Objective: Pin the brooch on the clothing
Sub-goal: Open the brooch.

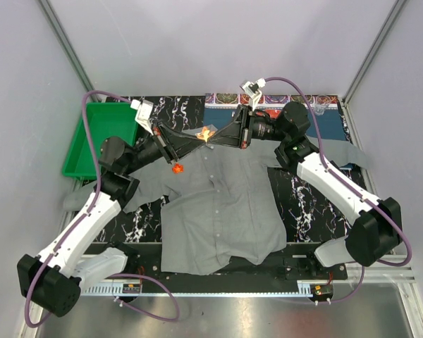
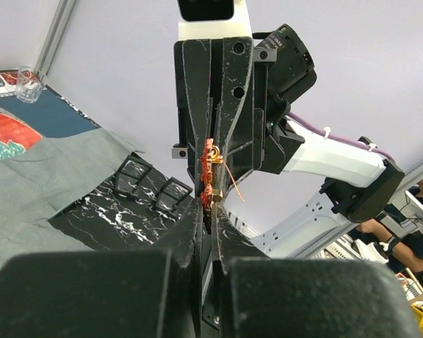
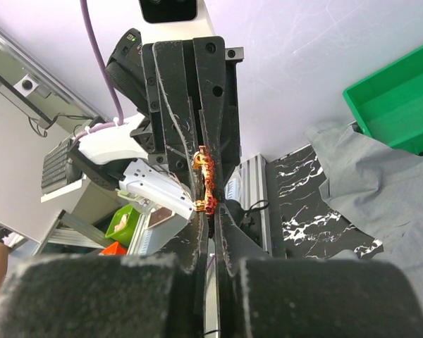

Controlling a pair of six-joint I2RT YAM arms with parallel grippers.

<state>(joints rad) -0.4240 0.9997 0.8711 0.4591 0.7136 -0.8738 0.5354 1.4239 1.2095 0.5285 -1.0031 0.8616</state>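
Observation:
The grey shirt [image 1: 218, 211] lies flat on the black marbled mat, collar towards the back. Above its collar my two grippers meet tip to tip. The small orange-and-gold brooch [image 1: 208, 134] hangs between them, clear of the cloth. My left gripper [image 1: 199, 139] is shut on one end of the brooch [image 2: 210, 172], and a thin pin sticks out beside it. My right gripper [image 1: 217, 137] is shut on the other end of the brooch [image 3: 206, 184]. The left wrist view has shirt fabric [image 2: 49, 183] at its left. In the right wrist view the shirt [image 3: 381, 190] lies at the right.
A small red-orange object [image 1: 176, 168] rests on the shirt near its left shoulder. A green bin [image 1: 99, 141] stands at the back left. A blue patterned placemat [image 1: 331, 120] lies at the back right, under a shirt sleeve. White walls enclose the table.

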